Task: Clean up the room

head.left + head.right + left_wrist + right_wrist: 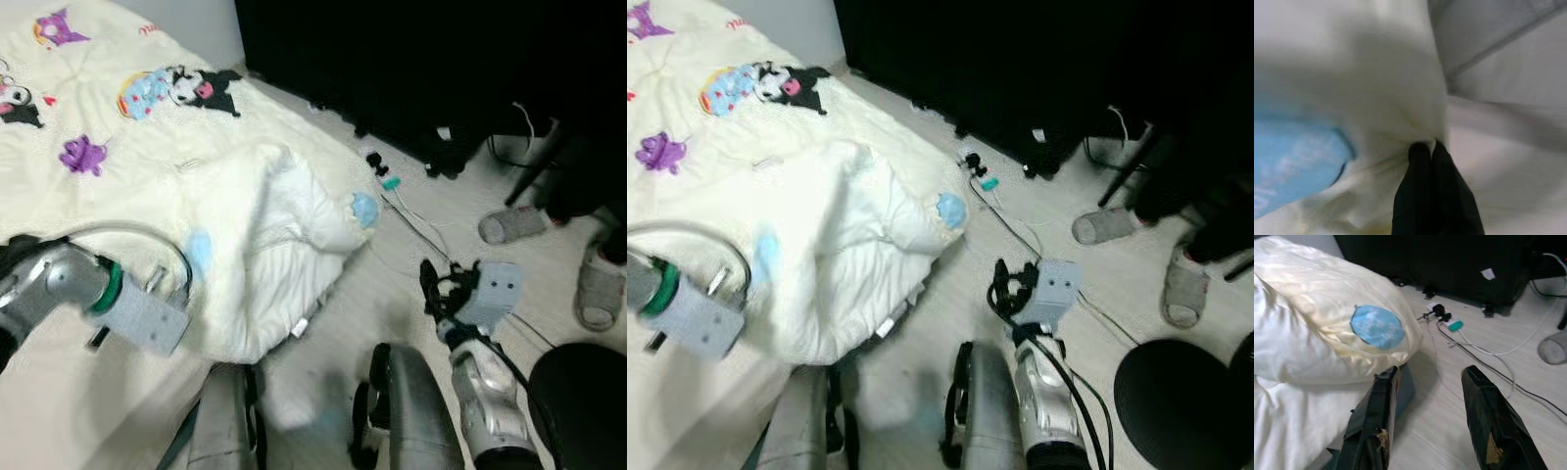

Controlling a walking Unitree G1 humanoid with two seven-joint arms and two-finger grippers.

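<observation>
A cream quilt [147,166] printed with cartoon figures covers the bed, and one corner is folded back in a white bulge [284,245]. My left gripper [1429,161] is shut on a fold of this quilt, its black fingers [1420,196] pressed together in the cloth; in the left eye view its silver arm [98,294] reaches over the quilt from the left. Over the pale floor beside the bed corner my right gripper [1430,396] hangs open, holding nothing, and it is also seen from above [446,289].
A black cabinet [411,59] stands behind the floor strip. A power strip with plugs [382,171] and cables [1488,367] lies on the floor. Grey slippers [511,225] and a person's slippered foot [600,289] are at the right, a black round seat [1176,401] in front.
</observation>
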